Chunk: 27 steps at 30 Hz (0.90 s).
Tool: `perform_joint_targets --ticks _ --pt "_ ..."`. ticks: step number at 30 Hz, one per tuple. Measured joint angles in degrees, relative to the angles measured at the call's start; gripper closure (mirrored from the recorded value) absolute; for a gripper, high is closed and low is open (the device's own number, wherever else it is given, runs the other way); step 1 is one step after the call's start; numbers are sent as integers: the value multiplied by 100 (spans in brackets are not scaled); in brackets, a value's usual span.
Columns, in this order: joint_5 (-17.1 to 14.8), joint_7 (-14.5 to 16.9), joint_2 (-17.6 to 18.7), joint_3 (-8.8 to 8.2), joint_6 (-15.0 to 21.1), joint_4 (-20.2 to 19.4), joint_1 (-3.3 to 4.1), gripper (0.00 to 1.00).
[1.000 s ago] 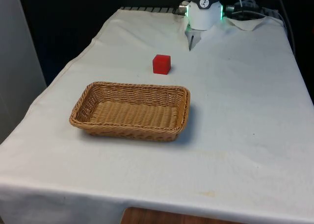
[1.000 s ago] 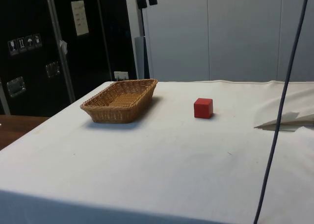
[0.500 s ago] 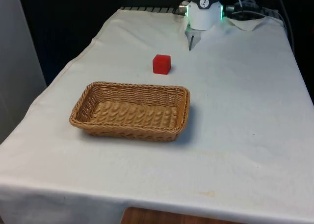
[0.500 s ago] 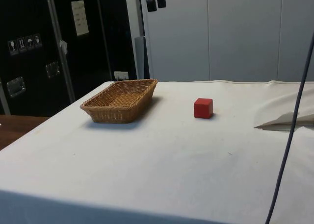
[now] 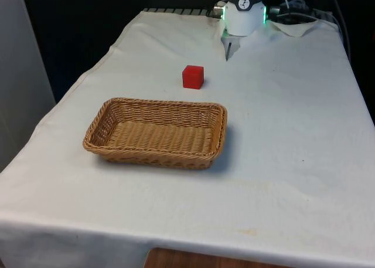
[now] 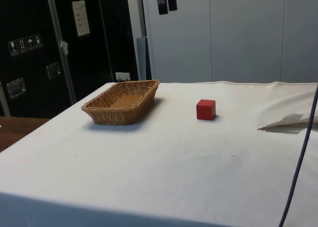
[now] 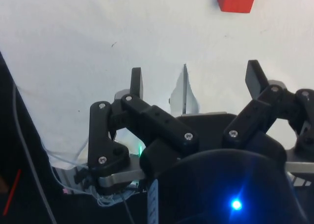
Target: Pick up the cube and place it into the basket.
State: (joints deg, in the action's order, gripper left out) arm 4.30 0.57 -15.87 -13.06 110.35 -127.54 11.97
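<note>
White-clothed table (image 5: 293,133): red cube (image 5: 193,77) at twelve o'clock of wicker basket (image 5: 156,132), apart. High overhead, gripper (image 7: 194,79), fingers spread, holding nothing.

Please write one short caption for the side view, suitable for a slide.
Open gripper high above the white-clothed table; red cube beside the empty wicker basket.

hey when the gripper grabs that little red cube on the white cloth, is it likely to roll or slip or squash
The small red cube rests flat on the white cloth, so it probably won't roll. Its crisp edges suggest a rigid block, unlikely to squash. Its flat parallel sides should suit the open black gripper; the smooth-looking faces might slip slightly.
</note>
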Motion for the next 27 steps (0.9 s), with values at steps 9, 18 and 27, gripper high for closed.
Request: perform_joint_targets --ticks 9,18,27 --pt "63 23 -166 -63 0 -241 -40 0" --pt "183 23 -390 -120 17 -544 -80 0" --pt "327 -23 -722 -143 229 -1008 -132 0"
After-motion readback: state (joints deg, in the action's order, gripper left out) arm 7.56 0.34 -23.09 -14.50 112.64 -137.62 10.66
